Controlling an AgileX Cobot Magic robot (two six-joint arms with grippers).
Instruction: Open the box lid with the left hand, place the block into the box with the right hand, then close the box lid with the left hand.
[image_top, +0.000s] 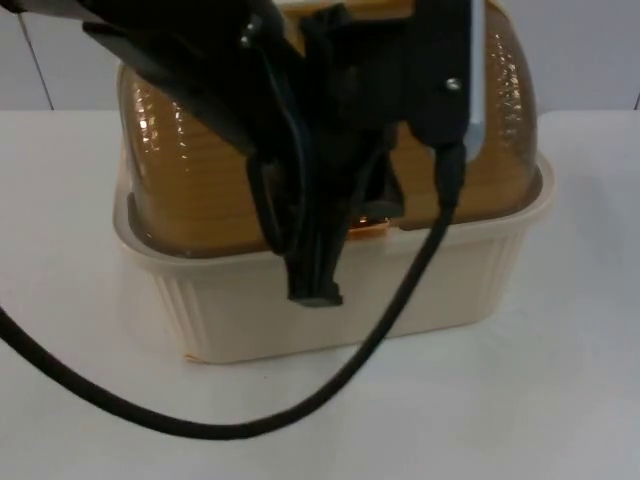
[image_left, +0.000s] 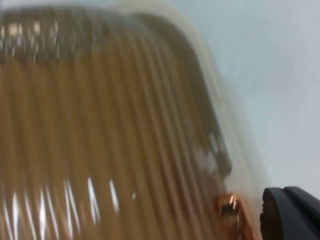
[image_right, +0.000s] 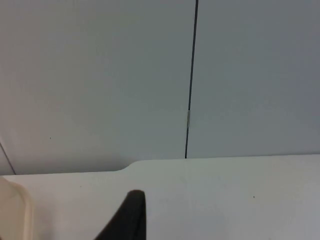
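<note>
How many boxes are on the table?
1: a cream box with an amber ribbed lid, at the table's middle, under the left gripper. The arm could hide something behind.

One black fingertip (image_right: 131, 215) of the right gripper poked up over the white bench (image_right: 225, 195). The other finger could not be seen, so it was not clear how the jaws stood. Just to one side of the fingertip sat a small cream corner of the box (image_right: 14, 210). Past the jaws the bench ended at the grey wall (image_right: 100, 80). A thin dark line (image_right: 191, 75) ran straight up the wall, well beyond the fingertip.
</note>
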